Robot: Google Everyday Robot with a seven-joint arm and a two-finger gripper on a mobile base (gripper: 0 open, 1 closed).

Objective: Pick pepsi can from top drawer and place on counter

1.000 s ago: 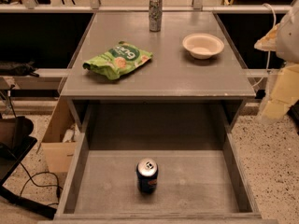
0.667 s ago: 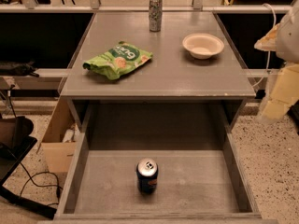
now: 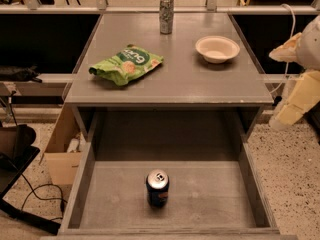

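The pepsi can stands upright on the bottom of the open top drawer, near its front middle; it is dark blue with a silver top. The counter is the grey tabletop above and behind the drawer. My gripper hangs at the right edge of the view, beside the counter's right front corner, well to the right of and above the can. It holds nothing that I can see.
On the counter lie a green snack bag at the left, a white bowl at the right and a tall silver patterned can at the back. A cardboard box and cables are on the floor at the left.
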